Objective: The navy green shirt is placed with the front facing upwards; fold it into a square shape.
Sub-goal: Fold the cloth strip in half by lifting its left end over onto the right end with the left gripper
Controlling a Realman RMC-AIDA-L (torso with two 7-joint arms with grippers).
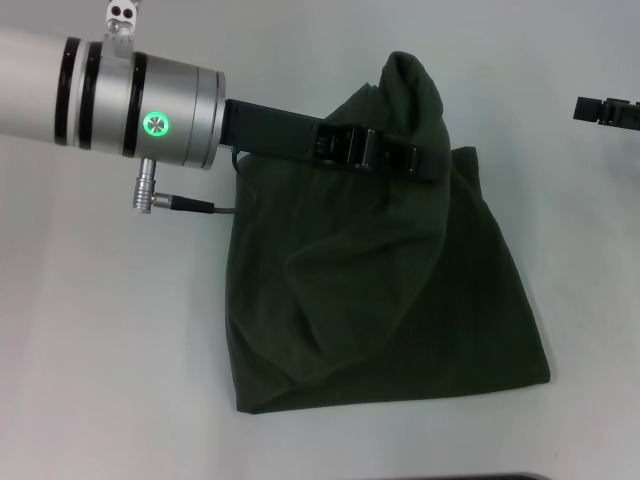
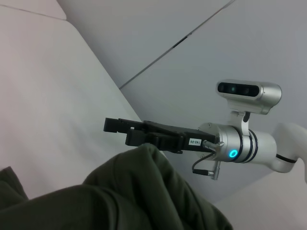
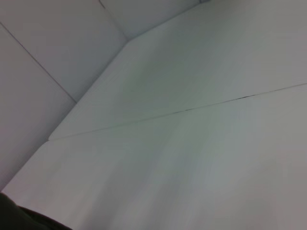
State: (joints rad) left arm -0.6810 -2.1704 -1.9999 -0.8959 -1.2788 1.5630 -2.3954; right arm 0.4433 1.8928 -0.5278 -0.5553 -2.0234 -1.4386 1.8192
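Observation:
The navy green shirt (image 1: pixel 380 300) lies on the white table as a rough square, plain green side up; no letters show. My left gripper (image 1: pixel 425 162) reaches across from the left and is shut on a fold of the shirt, holding it raised over the far right part. The raised cloth fills the bottom of the left wrist view (image 2: pixel 124 191). My right gripper (image 1: pixel 582 107) hangs at the far right, apart from the shirt. It also shows in the left wrist view (image 2: pixel 107 125). A dark corner of the shirt shows in the right wrist view (image 3: pixel 14 218).
The white table (image 1: pixel 120 350) spreads around the shirt on all sides. A grey cable (image 1: pixel 200 208) hangs from my left wrist near the shirt's left edge. Pale walls (image 2: pixel 201 57) stand behind the table.

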